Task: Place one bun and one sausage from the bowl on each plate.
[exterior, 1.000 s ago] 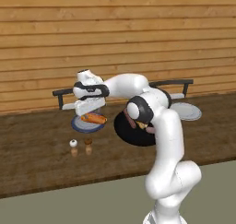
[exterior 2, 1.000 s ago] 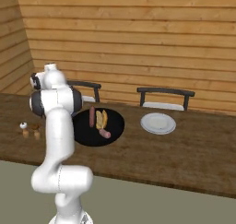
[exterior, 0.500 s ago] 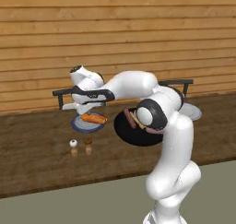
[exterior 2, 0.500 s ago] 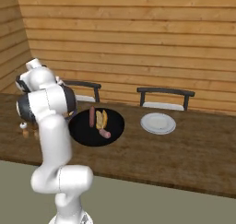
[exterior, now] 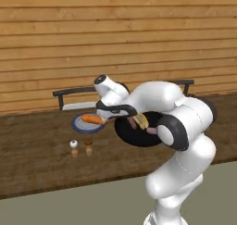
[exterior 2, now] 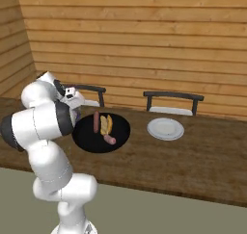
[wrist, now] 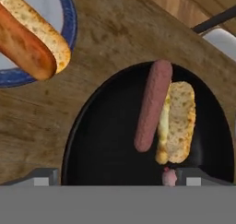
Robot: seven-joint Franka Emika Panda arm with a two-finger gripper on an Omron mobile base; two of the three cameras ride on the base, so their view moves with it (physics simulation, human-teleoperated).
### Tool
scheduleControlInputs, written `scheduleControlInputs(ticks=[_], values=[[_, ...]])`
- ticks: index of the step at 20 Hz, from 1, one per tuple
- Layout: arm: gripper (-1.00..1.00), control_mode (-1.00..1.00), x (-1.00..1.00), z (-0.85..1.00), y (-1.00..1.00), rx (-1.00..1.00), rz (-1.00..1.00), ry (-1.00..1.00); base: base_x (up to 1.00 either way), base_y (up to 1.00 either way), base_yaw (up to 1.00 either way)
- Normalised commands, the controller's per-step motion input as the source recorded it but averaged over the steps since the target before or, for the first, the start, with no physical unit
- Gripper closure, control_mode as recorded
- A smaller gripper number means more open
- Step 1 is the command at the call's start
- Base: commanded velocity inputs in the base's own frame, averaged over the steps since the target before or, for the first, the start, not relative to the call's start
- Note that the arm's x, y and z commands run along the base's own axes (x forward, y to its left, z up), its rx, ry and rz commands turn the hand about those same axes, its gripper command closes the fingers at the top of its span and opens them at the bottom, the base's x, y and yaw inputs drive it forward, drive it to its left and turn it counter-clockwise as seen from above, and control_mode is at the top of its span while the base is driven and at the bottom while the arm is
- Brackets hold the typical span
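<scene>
Wooden plank walls back a dark wooden tabletop (exterior 2: 193, 156). Near its middle sits the bowl (exterior 2: 101, 132), holding 1 bun (wrist: 177, 121) with 1 sausage (wrist: 152, 105) touching it and another small sausage (exterior 2: 110, 139) beside. Toward the left end, 1 plate (exterior: 78, 125) carries a bun and sausage (exterior: 93, 119). The other plate (exterior 2: 165, 128) lies toward the right end. The gripper (exterior: 111, 115) hangs between left plate and bowl; its fingers are apart.

Simulated kitchen, wooden counter (exterior 2: 202, 161), plank wall (exterior 2: 144, 40), plates (exterior 2: 165, 129) of food
</scene>
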Motion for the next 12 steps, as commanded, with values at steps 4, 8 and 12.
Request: scheduleControlInputs(ticks=[4, 8, 12], values=[[-1.0, -1.0, 0.0, 0.03, -0.82, 0.0, -0.08, 0.12, 0.0, 0.0, 0.0], [-1.0, -1.0, 0.0, 0.0, -0.75, 0.0, -0.07, 0.22, 0.0, 0.0, 0.0], [-1.0, -1.0, 0.17, 0.0, -0.41, 0.0, -0.09, 0.17, 0.0, 0.0, 0.0]])
